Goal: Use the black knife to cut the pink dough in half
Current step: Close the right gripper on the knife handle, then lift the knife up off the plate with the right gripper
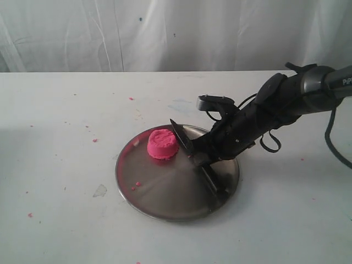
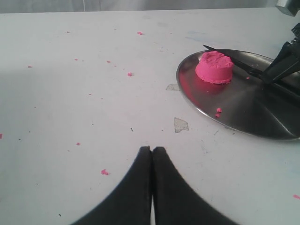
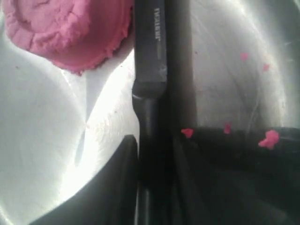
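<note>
The pink dough [image 1: 163, 144] [image 2: 214, 67] [image 3: 70, 28] is one whole squat cylinder on the far left part of the round steel plate [image 1: 165, 203] [image 2: 187, 93] [image 3: 42, 140]. My right gripper [image 1: 200, 157] [image 3: 154, 154] is shut on the handle of the black knife [image 1: 180, 135] [image 2: 234, 61] [image 3: 150, 42]. Its blade points away, close along the dough's right side and low over the plate. The left gripper [image 2: 152, 149] is shut with nothing in it, over bare table left of the plate, and is out of the exterior view.
Tiny pink crumbs [image 1: 136, 185] [image 2: 218, 112] lie on the plate and are scattered over the white table [image 1: 55, 165]. A small clear scrap [image 1: 100, 191] [image 2: 181, 124] lies by the plate's left rim. A white curtain hangs behind the table.
</note>
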Tool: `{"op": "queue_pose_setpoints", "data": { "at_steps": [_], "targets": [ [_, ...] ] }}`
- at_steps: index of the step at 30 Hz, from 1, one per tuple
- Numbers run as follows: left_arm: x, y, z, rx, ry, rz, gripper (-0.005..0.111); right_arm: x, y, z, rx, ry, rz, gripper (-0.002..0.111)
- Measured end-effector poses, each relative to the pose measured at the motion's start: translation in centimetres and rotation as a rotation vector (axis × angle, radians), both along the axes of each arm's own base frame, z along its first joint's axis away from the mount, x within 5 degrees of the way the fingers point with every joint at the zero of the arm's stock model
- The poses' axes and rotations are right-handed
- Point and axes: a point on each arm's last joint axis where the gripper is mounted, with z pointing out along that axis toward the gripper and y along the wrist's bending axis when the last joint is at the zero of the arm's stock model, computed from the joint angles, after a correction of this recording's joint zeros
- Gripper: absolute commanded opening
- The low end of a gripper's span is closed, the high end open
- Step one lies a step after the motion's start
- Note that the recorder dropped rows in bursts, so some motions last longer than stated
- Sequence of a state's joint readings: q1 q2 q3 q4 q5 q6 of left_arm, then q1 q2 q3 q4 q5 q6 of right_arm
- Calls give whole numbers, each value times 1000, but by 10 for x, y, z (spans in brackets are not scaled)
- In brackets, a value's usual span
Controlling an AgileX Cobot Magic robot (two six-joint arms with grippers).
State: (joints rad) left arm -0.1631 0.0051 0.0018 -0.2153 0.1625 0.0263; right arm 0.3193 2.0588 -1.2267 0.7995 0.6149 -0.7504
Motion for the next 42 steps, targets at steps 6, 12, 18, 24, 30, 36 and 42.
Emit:
{"op": "queue_pose_setpoints", "data": {
  "at_steps": [6,12,18,24,30,36,42],
  "targets": [
    [0,0,0,0,0,0,0,-3,-5,23,-48,-85,54,8],
    [0,0,0,0,0,0,0,-9,-10,60,-64,-159,63,8],
    [0,0,0,0,0,0,0,-17,-13,87,-64,-198,54,8],
    [0,0,0,0,0,0,0,-24,-15,104,-51,-222,57,8],
    [0,0,1,-1,-6,2,0,-36,-18,111,-42,-207,53,8],
    [3,0,14,-447,-38,101,0,-56,-22,140,-19,-229,85,8],
    [-22,-26,64,-541,156,-217,2,-99,-19,178,-88,-321,236,8]
  ]
}}
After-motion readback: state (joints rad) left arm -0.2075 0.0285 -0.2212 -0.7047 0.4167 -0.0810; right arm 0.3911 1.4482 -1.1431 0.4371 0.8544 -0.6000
